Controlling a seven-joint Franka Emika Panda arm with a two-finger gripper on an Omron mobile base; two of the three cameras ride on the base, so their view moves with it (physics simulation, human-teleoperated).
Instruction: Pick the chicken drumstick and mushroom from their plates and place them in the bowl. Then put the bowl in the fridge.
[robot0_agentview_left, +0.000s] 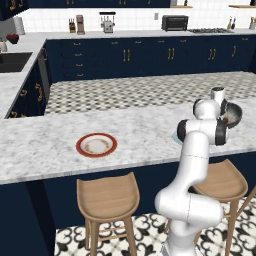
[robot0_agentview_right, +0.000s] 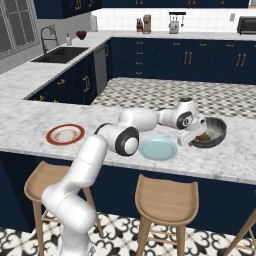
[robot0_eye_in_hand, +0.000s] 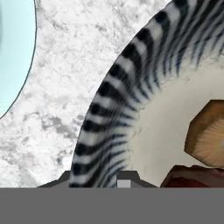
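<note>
- Bowl (robot0_agentview_right: 215, 131), round, dark with striped rim, held tilted above marbled tabletop (robot0_agentview_right: 30, 125) beside the pale blue plate (robot0_agentview_right: 158, 149).
- Mushroom (robot0_eye_in_hand: 209, 135) and reddish drumstick (robot0_eye_in_hand: 192, 177) lie inside the bowl.
- Tool (robot0_eye_in_hand: 98, 180) clenched on the bowl's rim.

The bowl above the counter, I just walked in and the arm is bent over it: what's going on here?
The white arm reaches across the marble counter with its gripper at the near rim of the dark bowl, fingers closed on that rim. The mushroom and the chicken drumstick already lie inside the bowl. The red-rimmed plate and the pale blue plate sit bare. The bowl has left the counter.
</note>
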